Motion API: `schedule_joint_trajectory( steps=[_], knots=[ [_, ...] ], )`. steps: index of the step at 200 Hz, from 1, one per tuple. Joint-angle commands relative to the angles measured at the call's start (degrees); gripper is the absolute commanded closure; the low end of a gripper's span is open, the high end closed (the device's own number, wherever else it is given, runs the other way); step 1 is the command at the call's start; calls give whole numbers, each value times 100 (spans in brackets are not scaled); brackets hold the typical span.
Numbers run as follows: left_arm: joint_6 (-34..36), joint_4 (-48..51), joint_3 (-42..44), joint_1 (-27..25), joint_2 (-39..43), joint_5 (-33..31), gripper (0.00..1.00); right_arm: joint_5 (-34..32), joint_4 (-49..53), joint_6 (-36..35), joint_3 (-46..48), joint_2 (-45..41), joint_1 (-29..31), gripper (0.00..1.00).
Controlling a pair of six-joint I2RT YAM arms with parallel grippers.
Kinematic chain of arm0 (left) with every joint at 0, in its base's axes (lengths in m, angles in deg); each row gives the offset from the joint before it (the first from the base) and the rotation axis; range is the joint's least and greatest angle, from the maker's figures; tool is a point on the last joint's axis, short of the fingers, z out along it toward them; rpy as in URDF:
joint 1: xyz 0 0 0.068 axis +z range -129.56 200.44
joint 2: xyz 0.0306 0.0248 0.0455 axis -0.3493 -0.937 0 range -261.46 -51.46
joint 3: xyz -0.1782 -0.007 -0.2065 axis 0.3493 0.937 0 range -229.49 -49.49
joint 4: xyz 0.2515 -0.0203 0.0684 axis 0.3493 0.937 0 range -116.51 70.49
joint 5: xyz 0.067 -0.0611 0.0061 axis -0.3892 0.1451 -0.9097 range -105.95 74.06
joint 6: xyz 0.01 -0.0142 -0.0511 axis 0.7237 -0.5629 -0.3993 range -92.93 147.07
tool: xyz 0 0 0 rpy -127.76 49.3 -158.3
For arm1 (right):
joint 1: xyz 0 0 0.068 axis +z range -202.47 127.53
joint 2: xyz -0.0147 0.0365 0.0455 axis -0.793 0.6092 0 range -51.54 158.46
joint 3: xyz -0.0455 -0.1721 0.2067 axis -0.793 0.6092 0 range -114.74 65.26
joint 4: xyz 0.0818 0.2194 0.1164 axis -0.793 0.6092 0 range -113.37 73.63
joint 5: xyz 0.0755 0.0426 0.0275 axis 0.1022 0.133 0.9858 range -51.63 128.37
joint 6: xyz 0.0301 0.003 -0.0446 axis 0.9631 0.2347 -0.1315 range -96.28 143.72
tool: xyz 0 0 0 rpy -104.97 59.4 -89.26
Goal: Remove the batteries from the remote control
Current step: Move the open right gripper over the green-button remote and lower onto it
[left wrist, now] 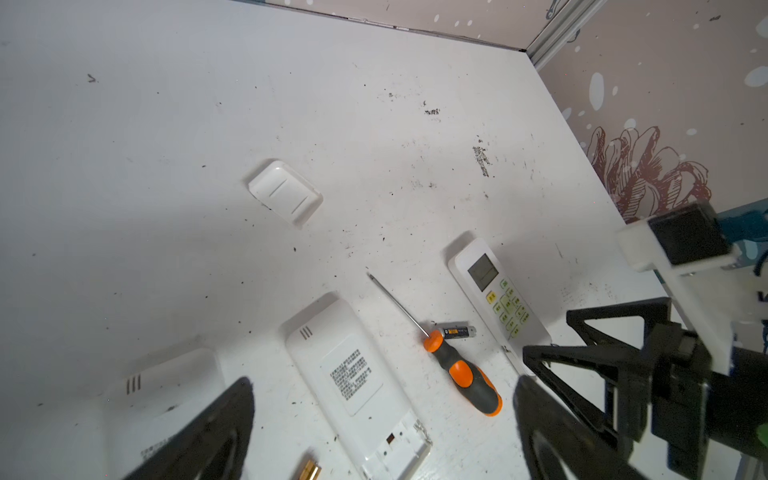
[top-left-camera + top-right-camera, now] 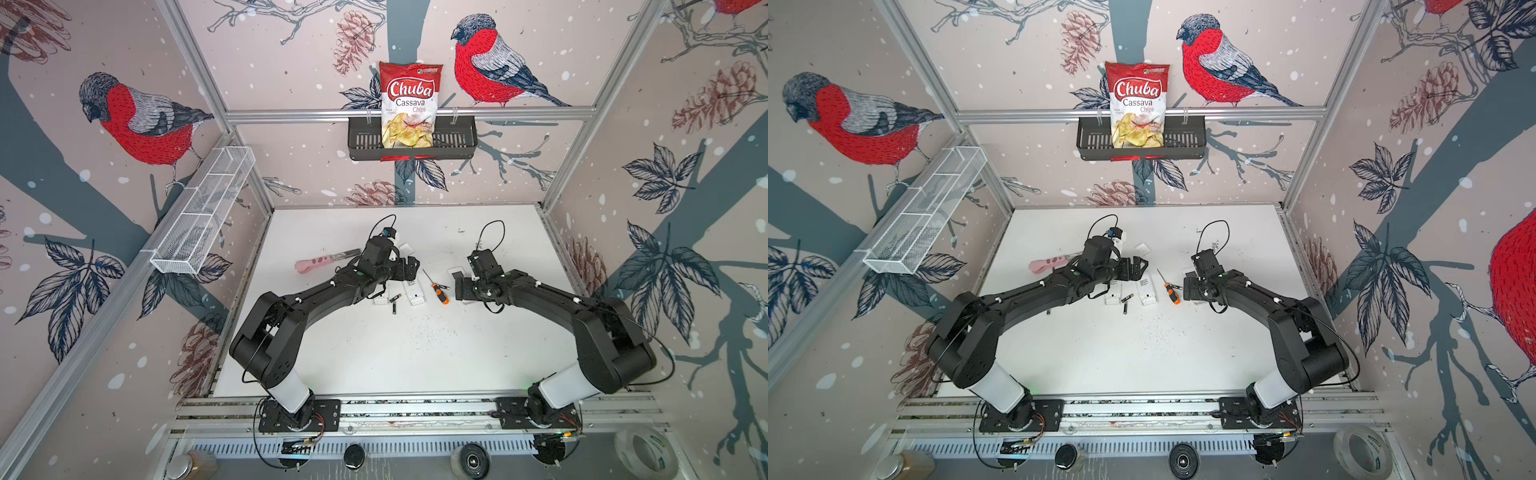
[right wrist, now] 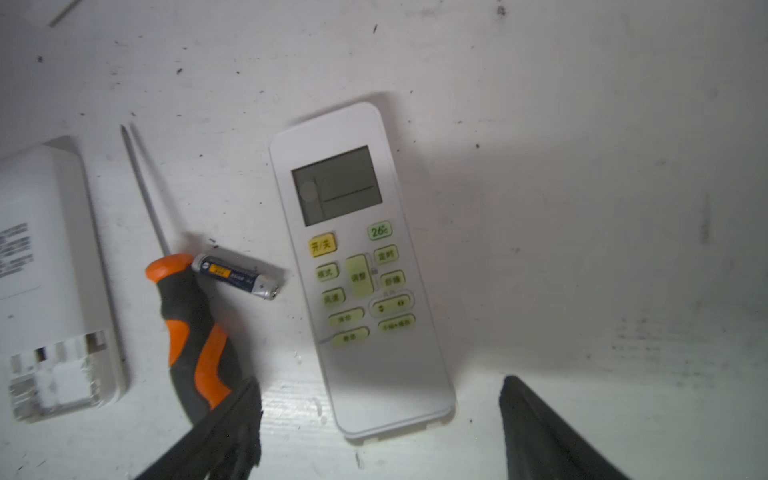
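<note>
A white face-up remote control (image 3: 361, 266) lies on the table with its lower end between the fingers of my open right gripper (image 3: 380, 384), which touch nothing. One battery (image 3: 239, 276) rests against the orange-and-black screwdriver (image 3: 191, 324) beside it. My left gripper (image 1: 382, 382) hangs open over a face-down remote (image 1: 357, 386) whose battery bay is uncovered and empty. A gold battery end (image 1: 309, 471) shows near it. Two loose batteries (image 2: 394, 303) lie beside that remote in both top views. Another face-down remote (image 1: 166, 386) sits partly under the left arm.
A loose white battery cover (image 1: 286, 192) lies farther back on the table. A pink-handled tool (image 2: 311, 264) lies left of the left arm. A chips bag (image 2: 409, 104) stands in a black basket on the back wall. A wire basket (image 2: 203, 212) hangs on the left wall.
</note>
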Motion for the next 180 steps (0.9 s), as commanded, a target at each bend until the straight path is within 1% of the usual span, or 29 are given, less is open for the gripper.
schedule_joint_trajectory(
  steps=[1, 81, 147, 166, 180],
  knots=[
    [49, -145, -19, -10, -10, 58, 4, -250, 124, -116, -152, 238, 45, 10],
    [62, -183, 117, 29, 64, -8, 4, -343, 376, -243, -643, 1038, 71, 17],
    [58, -201, 100, 99, -8, 82, 4, -209, 470, -257, -612, 1088, 78, 32],
    [59, -195, 108, 117, -10, 101, 4, -218, 537, -281, -621, 1059, 90, 32],
    [58, -195, 117, 121, -11, 102, 4, -222, 566, -280, -604, 1019, 95, 30]
  ],
)
